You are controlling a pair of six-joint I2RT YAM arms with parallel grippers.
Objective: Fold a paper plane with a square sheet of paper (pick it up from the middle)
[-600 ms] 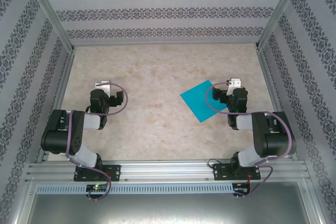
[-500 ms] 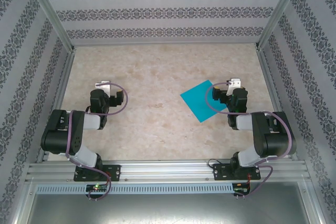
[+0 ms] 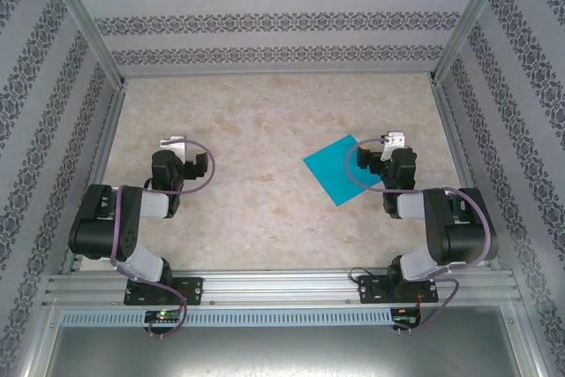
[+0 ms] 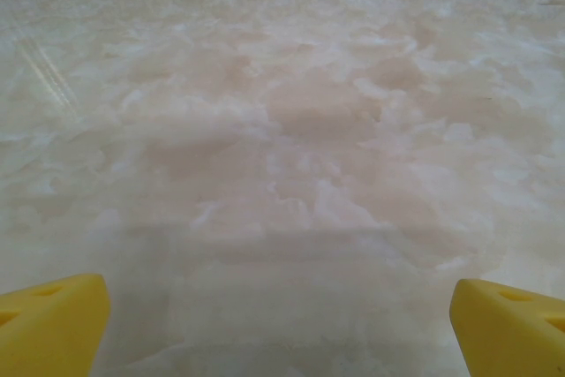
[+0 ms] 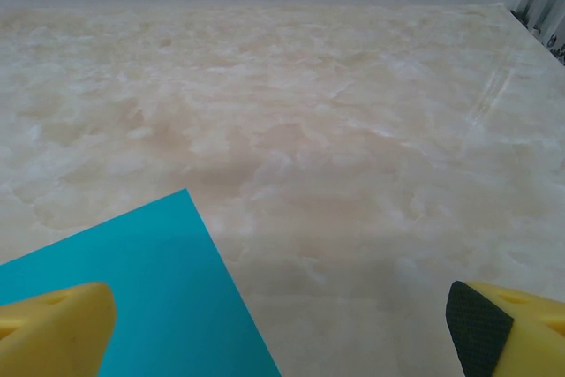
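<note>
Marbled beige tabletop (image 3: 265, 112), patterned walls around it, and nothing stirs: both arms sit exactly where they were a moment ago. The left gripper (image 4: 281, 320) is spread wide over bare table, holding nothing. The right gripper (image 5: 281, 324) is spread wide too, poised above one edge of the square sheet of paper (image 5: 132, 289), which lies flat right of centre. No fold made yet, and the pick-up looks still to come.

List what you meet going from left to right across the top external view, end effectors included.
left end effector, open → square sheet of paper, lying flat on the table → right end effector, open, above the sheet's right corner
</note>
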